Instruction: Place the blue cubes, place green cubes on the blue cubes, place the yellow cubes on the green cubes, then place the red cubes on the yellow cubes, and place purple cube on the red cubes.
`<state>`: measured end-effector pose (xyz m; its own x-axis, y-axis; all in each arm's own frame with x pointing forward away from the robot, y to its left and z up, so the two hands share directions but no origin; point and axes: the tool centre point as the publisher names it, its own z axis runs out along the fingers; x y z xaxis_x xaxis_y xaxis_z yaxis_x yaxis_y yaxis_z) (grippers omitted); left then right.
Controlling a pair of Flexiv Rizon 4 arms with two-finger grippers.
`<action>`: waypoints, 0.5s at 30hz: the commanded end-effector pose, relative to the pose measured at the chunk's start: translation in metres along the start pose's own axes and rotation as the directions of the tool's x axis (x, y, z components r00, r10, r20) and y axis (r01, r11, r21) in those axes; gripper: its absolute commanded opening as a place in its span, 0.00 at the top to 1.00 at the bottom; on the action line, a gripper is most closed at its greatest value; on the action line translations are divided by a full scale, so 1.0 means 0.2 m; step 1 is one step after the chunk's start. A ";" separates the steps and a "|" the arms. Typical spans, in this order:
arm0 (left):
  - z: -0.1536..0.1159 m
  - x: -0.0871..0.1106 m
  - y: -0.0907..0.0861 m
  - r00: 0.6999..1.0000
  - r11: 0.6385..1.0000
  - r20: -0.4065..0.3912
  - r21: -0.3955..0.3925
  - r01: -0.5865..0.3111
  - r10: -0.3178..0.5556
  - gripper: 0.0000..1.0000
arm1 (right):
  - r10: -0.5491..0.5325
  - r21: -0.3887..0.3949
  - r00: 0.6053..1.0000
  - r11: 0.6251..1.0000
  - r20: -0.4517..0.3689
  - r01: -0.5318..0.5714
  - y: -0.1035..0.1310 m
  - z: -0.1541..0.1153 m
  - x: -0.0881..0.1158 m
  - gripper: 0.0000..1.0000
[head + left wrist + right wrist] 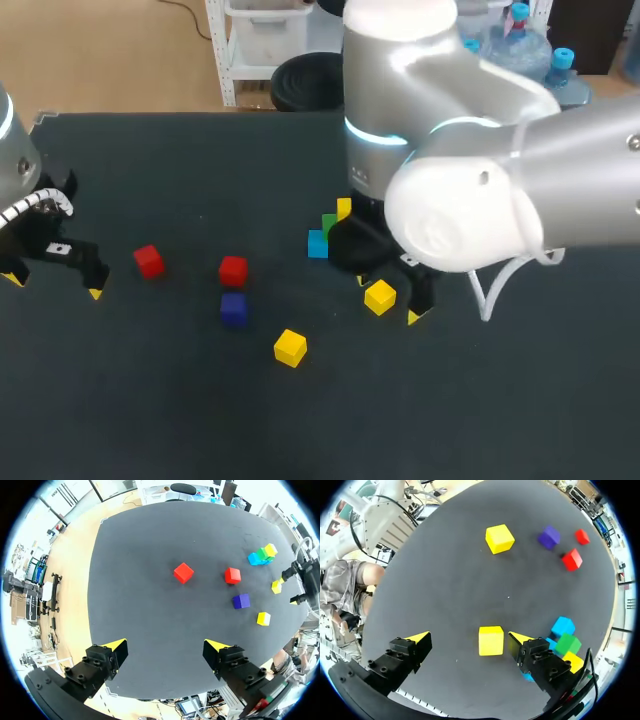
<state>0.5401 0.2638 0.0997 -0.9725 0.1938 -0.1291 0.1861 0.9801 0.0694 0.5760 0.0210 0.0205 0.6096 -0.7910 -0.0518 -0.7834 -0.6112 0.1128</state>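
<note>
My right gripper (468, 639) hangs open over a yellow cube (491, 640), which lies on the table between its fingers, closer to one of them and untouched. Just beyond that finger sits a cluster with a blue cube (317, 243), a green cube (328, 224) and a yellow cube (343, 208), partly hidden by my right arm. Two red cubes (149, 261) (233, 270), a purple cube (233, 308) and another yellow cube (290, 347) lie apart on the dark table (150, 400). My left gripper (54, 285) stands open and empty at the left edge.
The left wrist view shows the red cube (183, 572) nearest ahead of my left gripper (166, 645), then the second red cube (232, 575) and the purple cube (241, 600). My right arm's bulky elbow (460, 215) overhangs the table's right half.
</note>
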 end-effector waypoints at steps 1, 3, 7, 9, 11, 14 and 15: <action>0.00 0.00 0.01 1.000 1.000 0.001 0.004 -0.002 0.002 0.00 | 0.004 0.010 1.000 1.000 0.004 -0.004 -0.02 0.05 0.03 0.00; 0.00 0.00 0.01 1.000 1.000 0.001 0.004 -0.002 0.002 0.00 | 0.003 0.022 1.000 1.000 -0.002 -0.003 -0.02 0.04 0.03 0.00; 0.00 0.00 0.01 1.000 1.000 0.001 0.004 -0.002 0.002 0.00 | 0.005 0.039 1.000 0.999 -0.010 -0.005 -0.03 0.05 0.05 0.00; 0.00 0.00 0.01 1.000 1.000 0.001 0.004 -0.002 0.002 0.00 | 0.007 0.040 1.000 0.999 -0.013 -0.006 -0.04 0.06 0.06 0.00; 0.00 0.00 0.01 1.000 1.000 0.001 0.004 -0.002 0.002 0.00 | 0.010 0.049 1.000 0.999 -0.009 -0.010 -0.04 0.07 0.06 0.00; 0.00 0.00 0.01 1.000 1.000 0.001 0.004 -0.002 0.002 0.00 | 0.015 0.055 1.000 0.998 -0.007 -0.014 -0.05 0.08 0.07 0.00; 0.00 0.00 0.01 1.000 1.000 0.001 0.004 -0.002 0.002 0.00 | 0.016 0.055 1.000 0.998 -0.009 -0.015 -0.05 0.09 0.06 0.00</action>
<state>0.5401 0.2638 0.0997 -0.9725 0.1937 -0.1291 0.1860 0.9801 0.0694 0.5905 0.0174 0.0044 0.5988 -0.7997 -0.0434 -0.7972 -0.6003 0.0639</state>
